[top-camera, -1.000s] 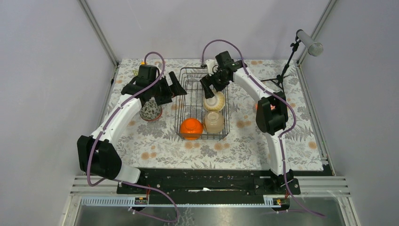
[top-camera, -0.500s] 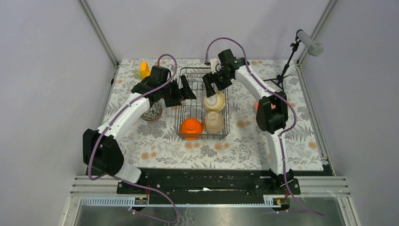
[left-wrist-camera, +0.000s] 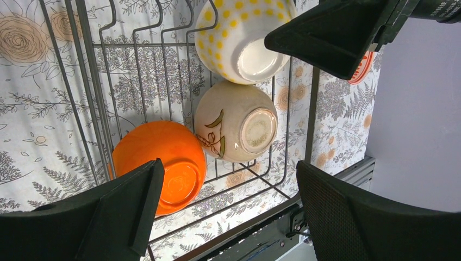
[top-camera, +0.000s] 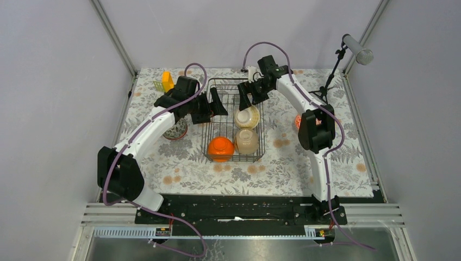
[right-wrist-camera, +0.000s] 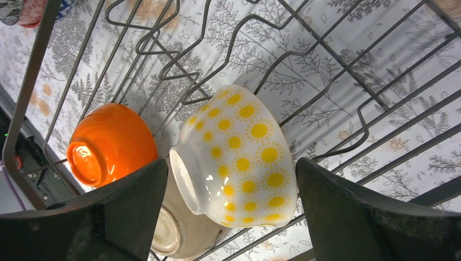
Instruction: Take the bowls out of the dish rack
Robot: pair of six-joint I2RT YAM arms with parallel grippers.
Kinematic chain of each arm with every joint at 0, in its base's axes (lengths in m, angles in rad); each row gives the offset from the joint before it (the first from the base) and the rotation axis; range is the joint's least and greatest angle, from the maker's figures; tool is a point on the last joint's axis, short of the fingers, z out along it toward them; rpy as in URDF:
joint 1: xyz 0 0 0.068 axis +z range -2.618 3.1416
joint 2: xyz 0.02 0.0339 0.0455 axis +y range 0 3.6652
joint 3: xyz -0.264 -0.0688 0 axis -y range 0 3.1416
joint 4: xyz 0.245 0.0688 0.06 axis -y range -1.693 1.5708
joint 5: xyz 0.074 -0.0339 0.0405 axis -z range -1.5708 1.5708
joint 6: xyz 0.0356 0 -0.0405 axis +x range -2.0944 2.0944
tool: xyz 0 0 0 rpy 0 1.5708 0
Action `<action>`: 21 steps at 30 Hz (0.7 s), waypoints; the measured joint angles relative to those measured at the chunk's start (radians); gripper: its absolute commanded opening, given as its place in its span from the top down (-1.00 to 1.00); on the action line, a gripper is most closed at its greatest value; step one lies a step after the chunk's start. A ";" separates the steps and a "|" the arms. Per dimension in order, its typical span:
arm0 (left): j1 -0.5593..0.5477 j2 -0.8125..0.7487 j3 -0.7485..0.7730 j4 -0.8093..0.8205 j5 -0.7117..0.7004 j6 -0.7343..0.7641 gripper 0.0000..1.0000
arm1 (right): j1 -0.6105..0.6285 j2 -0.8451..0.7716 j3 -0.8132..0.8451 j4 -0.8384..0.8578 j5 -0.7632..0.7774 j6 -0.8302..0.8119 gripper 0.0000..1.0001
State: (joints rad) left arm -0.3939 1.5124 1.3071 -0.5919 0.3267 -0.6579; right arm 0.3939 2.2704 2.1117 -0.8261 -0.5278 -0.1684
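The black wire dish rack (top-camera: 208, 142) stands mid-table. In it lie an orange bowl (top-camera: 220, 147), a beige bowl (top-camera: 247, 140) and a cream bowl with yellow dots (top-camera: 247, 116). My left gripper (top-camera: 213, 103) is open and empty over the rack's left half; its wrist view shows the orange bowl (left-wrist-camera: 157, 157) and beige bowl (left-wrist-camera: 236, 122) below. My right gripper (top-camera: 244, 100) is open above the dotted bowl (right-wrist-camera: 244, 152), one finger to each side of it in the wrist view, the orange bowl (right-wrist-camera: 108, 144) beyond.
A dark patterned bowl (top-camera: 175, 130) sits on the floral cloth left of the rack, partly under my left arm. A red-patterned bowl (top-camera: 297, 120) peeks out behind my right arm. A yellow-orange item (top-camera: 166, 81) is back left, a microphone stand (top-camera: 331, 76) back right.
My left gripper has moved slightly right, further over the rack. My right gripper has turned slightly above the dotted bowl.
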 measured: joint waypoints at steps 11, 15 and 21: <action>0.000 0.000 0.000 0.000 -0.036 0.003 -0.92 | -0.001 -0.018 -0.061 -0.024 -0.126 0.064 -0.67; 0.000 0.000 0.000 0.000 -0.044 0.003 -0.92 | -0.001 -0.026 -0.079 -0.027 -0.148 0.077 -0.62; 0.000 -0.003 0.000 0.000 -0.052 0.003 -0.92 | -0.001 -0.031 -0.091 -0.031 -0.177 0.083 -0.44</action>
State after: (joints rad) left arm -0.3939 1.5097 1.3071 -0.5919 0.2749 -0.6552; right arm 0.3927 2.2395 2.0209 -0.8570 -0.7048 -0.0856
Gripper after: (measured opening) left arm 0.961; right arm 0.758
